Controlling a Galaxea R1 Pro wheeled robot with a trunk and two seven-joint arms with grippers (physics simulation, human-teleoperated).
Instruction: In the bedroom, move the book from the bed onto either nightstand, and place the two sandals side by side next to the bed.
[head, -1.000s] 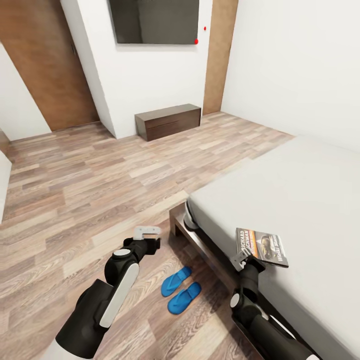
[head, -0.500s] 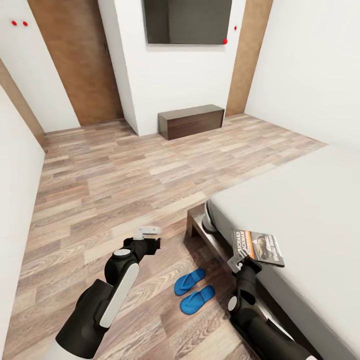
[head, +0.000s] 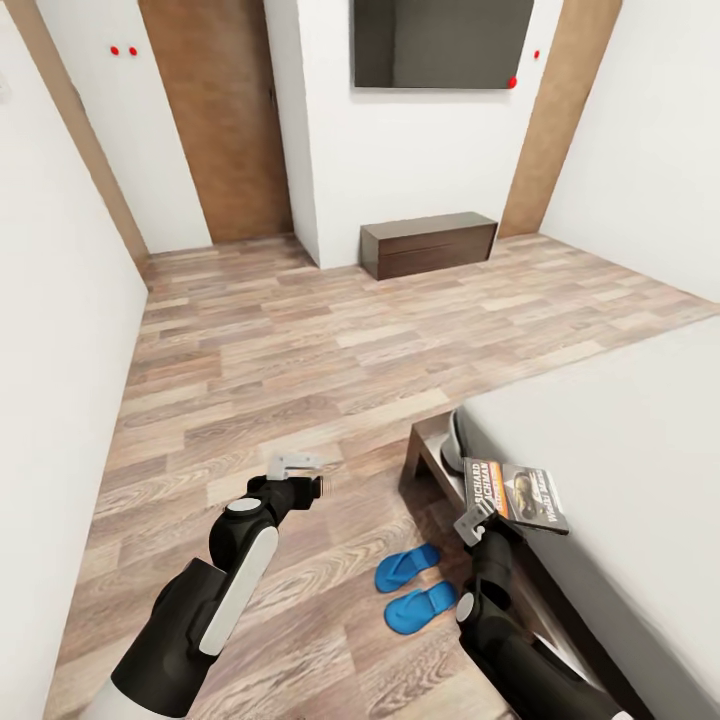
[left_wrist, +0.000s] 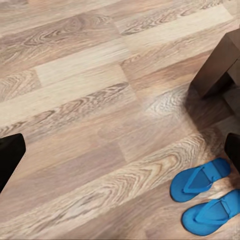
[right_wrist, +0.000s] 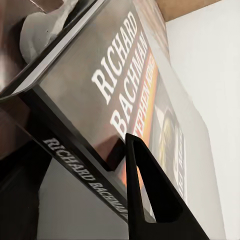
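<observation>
The book (head: 520, 494), grey with an orange band, is held level over the near corner of the bed's grey mattress (head: 620, 430). My right gripper (head: 478, 520) is shut on its near edge. In the right wrist view a dark finger (right_wrist: 150, 200) lies across the book's cover (right_wrist: 125, 100). Two blue sandals (head: 408, 566) (head: 420, 606) lie side by side on the floor beside the bed's dark frame (head: 425, 455). In the left wrist view the sandals (left_wrist: 200, 179) (left_wrist: 212, 216) sit at the lower right, by the right finger of my left gripper (left_wrist: 121, 155). That left gripper (head: 297, 470) hangs open over the planks, left of the sandals.
A low brown bench (head: 428, 243) stands against the far wall under a dark screen (head: 440, 40). A brown door (head: 215, 120) is at the back left. A white wall (head: 50, 320) runs close along my left. Pale wood floor (head: 300, 340) stretches between.
The whole view has swung left, so bed, sandals and bench sit further right in the picture. Both arms keep their pose, and the book stays in my right gripper.
</observation>
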